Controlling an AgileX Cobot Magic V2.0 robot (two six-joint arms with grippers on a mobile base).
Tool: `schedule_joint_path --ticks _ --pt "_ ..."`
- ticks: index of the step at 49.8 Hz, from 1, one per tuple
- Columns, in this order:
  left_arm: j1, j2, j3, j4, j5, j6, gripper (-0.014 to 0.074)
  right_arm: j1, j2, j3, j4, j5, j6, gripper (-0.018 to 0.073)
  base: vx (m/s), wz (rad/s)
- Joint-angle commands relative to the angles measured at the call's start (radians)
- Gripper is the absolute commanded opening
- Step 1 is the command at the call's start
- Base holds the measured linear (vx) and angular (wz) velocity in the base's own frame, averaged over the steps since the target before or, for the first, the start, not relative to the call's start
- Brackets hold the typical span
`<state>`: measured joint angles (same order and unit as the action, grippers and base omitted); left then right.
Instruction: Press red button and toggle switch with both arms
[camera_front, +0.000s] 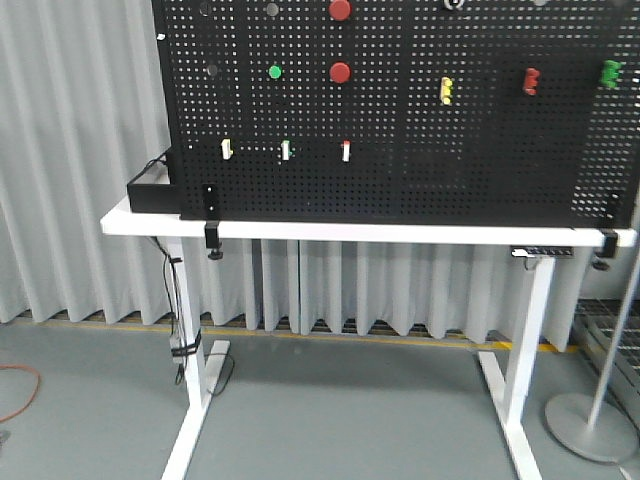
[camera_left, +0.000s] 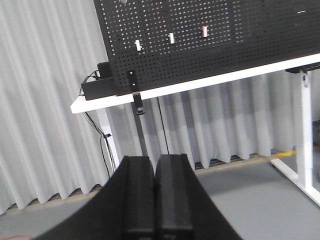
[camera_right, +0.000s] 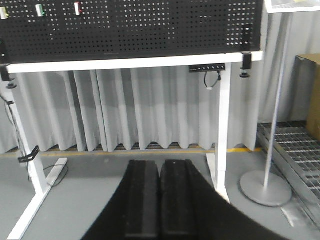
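Observation:
A black pegboard (camera_front: 400, 150) stands on a white table (camera_front: 400, 231). It carries two red round buttons, one at the top edge (camera_front: 340, 10) and one below it (camera_front: 340, 72), with a green button (camera_front: 275, 72) to their left. Three small toggle switches sit in a row: yellow (camera_front: 226, 149), green (camera_front: 286, 150) and red (camera_front: 346, 150). Neither arm shows in the front view. My left gripper (camera_left: 155, 161) is shut and empty, low and well back from the table. My right gripper (camera_right: 160, 165) is shut and empty, also well back above the floor.
Yellow (camera_front: 446, 90), red (camera_front: 530, 82) and green (camera_front: 610, 73) handles sit on the board's right half. A black box (camera_front: 150, 190) lies at the table's left end. A pole stand with a round base (camera_front: 590, 425) is at the right, and a cardboard box (camera_right: 307, 90) stands beyond it.

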<state>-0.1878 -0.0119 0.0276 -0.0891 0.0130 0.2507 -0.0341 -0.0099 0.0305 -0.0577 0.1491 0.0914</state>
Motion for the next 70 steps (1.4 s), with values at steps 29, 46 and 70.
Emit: schedule_joint_path --ticks 29,46,70 --pt "0.004 -0.016 0.034 -0.003 -0.086 -0.007 0.0002 -0.007 -0.016 0.011 -0.012 -0.082 -0.002 -0.0003 0.45 -0.07" --pt "0.004 -0.016 0.034 -0.003 -0.086 -0.007 0.0002 -0.007 -0.016 0.011 -0.012 -0.082 -0.002 -0.0003 0.43 -0.07" --pt "0.004 -0.016 0.034 -0.003 -0.086 -0.007 0.0002 -0.007 -0.016 0.011 -0.012 -0.082 -0.002 -0.0003 0.37 0.02"
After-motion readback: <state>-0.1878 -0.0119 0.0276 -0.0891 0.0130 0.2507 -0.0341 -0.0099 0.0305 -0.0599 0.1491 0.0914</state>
